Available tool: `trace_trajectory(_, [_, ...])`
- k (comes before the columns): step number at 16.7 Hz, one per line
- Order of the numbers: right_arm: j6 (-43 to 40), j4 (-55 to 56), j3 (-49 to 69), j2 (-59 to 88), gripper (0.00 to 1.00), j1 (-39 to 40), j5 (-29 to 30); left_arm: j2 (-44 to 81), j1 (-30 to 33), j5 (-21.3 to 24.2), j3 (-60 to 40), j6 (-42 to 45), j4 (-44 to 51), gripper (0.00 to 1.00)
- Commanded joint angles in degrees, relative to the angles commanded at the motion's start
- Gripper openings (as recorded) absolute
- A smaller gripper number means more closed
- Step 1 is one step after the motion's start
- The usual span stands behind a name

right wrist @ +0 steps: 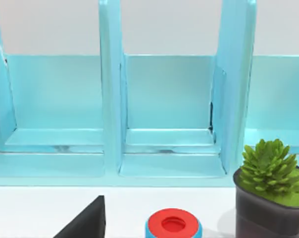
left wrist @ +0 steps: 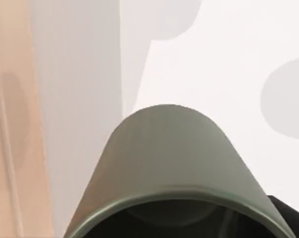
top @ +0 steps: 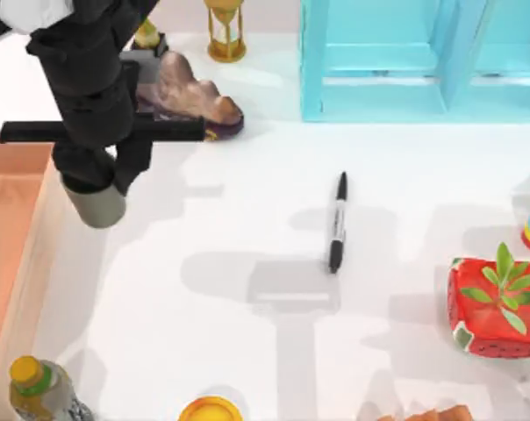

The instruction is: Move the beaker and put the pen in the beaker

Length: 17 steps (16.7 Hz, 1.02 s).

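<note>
Beaker (top: 96, 203) hangs in the left gripper (top: 98, 175), clenched on its upper part, above the table's (top: 247, 351) left side, just beside the orange tray (top: 10, 228) and well to the left of the pen (top: 337, 223). In the left wrist view the beaker's (left wrist: 169, 153) grey wall and dark mouth sit close under the camera, upright, with white table beyond. I judge the step to be carrying the beaker toward the pen. To do it well: keep the cup level, travel right from the tray, and set it down near the pen but not touching it. Farther back, the blue rack (top: 405, 61) stays behind the pen; the right arm is parked facing it.
</note>
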<state>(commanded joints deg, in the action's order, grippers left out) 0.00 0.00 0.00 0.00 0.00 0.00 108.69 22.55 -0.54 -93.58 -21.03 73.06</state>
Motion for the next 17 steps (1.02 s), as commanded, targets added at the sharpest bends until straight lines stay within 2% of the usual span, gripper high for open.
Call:
trace_trajectory(4, [0.00, 0.00, 0.00, 0.00, 1.00, 0.00, 0.00, 4.21, 4.56, -0.34, 2.05, -4.55, -5.56, 0.00])
trace_trajectory(8, [0.00, 0.00, 0.00, 0.00, 1.00, 0.00, 0.00, 4.18, 4.28, -0.24, 2.16, -4.43, -5.65, 0.00])
trace_trajectory(14, [0.00, 0.00, 0.00, 0.00, 1.00, 0.00, 0.00, 5.47, 3.71, -0.30, 9.01, -3.73, -14.22, 0.00])
trace_trajectory(17, [0.00, 0.00, 0.00, 0.00, 1.00, 0.00, 0.00, 5.96, 3.61, -0.31, 9.93, -3.57, -15.20, 0.00])
